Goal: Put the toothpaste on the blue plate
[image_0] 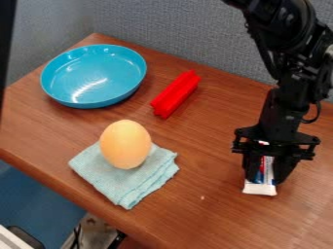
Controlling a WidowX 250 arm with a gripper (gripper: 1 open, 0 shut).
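So the black end effector (pixel 272 161) is pointing pretty much straight down at the right side of the wooden counter (pixel 221 102), with its two fingers sitting on either side of the toothpaste (pixel 264 175), which lies flat on the wood with its white cap end toward the front edge. The jaws look about half open around the tube, but I honestly can't tell whether they're actually pinching it. The blue plate (pixel 93 75) sits way over at the far left. Between them there's a red block (pixel 174 93), plus an egg (pixel 125 144) resting on a light-blue cloth (pixel 127 173).
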